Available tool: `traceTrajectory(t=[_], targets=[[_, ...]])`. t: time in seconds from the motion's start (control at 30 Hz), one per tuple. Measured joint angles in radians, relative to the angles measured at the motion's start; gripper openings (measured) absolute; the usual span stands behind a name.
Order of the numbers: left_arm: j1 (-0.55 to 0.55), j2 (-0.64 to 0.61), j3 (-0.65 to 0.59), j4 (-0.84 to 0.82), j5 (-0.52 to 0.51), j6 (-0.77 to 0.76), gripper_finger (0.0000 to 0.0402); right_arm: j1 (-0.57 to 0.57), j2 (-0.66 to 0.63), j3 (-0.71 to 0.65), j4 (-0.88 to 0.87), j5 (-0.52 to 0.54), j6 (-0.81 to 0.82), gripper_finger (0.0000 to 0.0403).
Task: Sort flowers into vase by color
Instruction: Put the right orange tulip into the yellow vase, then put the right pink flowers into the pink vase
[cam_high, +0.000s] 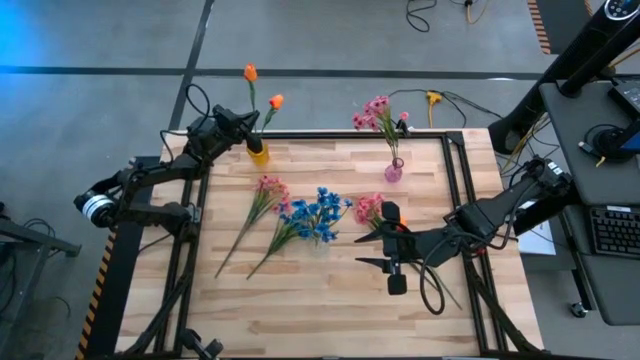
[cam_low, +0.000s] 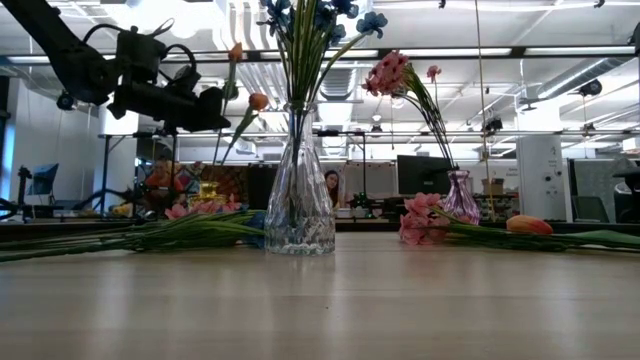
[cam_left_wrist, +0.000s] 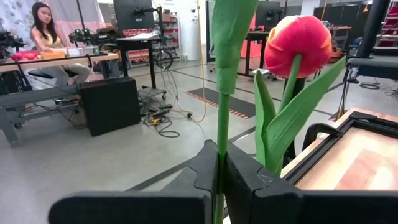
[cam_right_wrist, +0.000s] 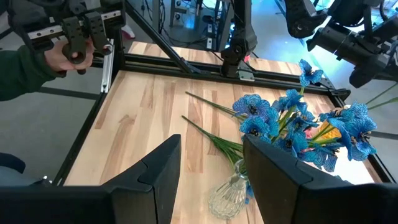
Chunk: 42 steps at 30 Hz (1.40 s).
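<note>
Blue blossom clusters (cam_high: 312, 216) in clear glass; pink sprays (cam_high: 378, 115) in a pink-tinted vase (cam_high: 394, 172); orange tulip buds (cam_high: 250, 72), yellow vase (cam_high: 259, 153); pale striped wooden bench (cam_high: 330, 300).
</note>
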Motion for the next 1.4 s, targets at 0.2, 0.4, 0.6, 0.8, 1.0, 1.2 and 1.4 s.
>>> traceTrajectory(t=[0.2,0.4,0.6,0.8,1.0,1.2,1.4], targets=[[0.0,0.0,0.0,0.0,0.0,0.0,0.0,0.0,0.0,0.0,0.0,0.0,0.0,0.0167],[0.0,0.0,0.0,0.0,0.0,0.0,0.0,0.0,0.0,0.0,0.0,0.0,0.003,0.0167],[0.0,0.0,0.0,0.0,0.0,0.0,0.0001,0.0,0.0,0.0,0.001,0.0,0.011,0.0167],[0.0,0.0,0.0,-0.006,0.0,-0.006,0.0033,0.0,0.0,0.0,0.0,0.0,0.026,0.0167],[0.0,0.0,0.0,-0.007,0.0,-0.011,0.0072,0.0,0.0,0.0,0.0,0.0,0.026,0.0167],[0.0,-0.001,0.0,-0.008,0.0,-0.011,0.01,0.0,0.0,0.0,0.0,0.0,0.026,0.0167],[0.0,-0.027,0.0,-0.035,0.001,-0.018,0.0125,0.0,0.0,0.0,0.0,0.0,0.026,0.0167]])
